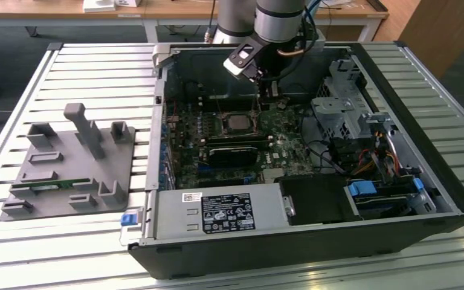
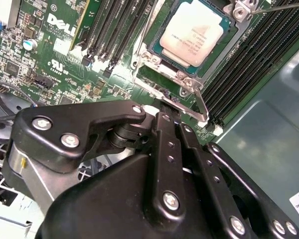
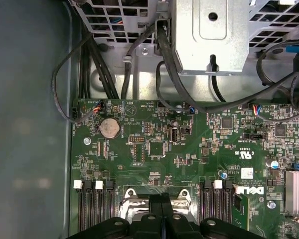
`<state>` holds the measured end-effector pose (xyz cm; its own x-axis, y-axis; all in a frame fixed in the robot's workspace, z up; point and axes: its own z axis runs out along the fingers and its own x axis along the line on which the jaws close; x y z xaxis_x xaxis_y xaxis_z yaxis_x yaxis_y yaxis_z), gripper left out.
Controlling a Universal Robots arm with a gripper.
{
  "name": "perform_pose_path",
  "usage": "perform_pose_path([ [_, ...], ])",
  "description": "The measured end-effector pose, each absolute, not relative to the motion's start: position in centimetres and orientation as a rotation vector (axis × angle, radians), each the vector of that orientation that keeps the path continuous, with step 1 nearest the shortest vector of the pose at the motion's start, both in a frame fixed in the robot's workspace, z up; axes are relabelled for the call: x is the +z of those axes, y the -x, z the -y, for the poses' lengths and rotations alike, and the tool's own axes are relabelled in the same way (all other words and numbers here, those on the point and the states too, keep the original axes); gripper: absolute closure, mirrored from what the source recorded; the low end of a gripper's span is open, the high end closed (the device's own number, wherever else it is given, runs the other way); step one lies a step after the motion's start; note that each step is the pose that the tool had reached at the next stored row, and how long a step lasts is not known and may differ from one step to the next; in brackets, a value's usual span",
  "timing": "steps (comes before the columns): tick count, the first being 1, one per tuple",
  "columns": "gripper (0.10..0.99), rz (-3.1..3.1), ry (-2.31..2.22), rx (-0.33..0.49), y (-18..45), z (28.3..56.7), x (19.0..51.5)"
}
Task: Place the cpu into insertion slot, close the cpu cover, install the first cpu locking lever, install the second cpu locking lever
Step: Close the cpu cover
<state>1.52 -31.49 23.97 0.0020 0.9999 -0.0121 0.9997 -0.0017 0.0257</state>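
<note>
Cpu (image 2: 192, 32), seated under its cover (image 2: 148, 59), lies nearer and toward the exterior view's left of the clenched claw (image 2: 170, 107), whose tips sit at a lever (image 2: 199, 105).

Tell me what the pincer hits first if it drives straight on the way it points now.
Probably the silvery locking lever at the corner of the cpu cover, right at the tip of the shut pincer; it may be touching it. The cpu sits further on. Depth is unclear.

Logo print (image 3: 249, 189) on motherboard (image 3: 154, 164), label (image 1: 225, 212) on power supply (image 1: 176, 220)
</note>
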Motion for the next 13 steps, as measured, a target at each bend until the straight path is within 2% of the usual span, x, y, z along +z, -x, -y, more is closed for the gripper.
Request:
perform_pose_path([
  [13,0.98,-2.2,-2.205,0.015,-1.21,31.49,23.92],
])
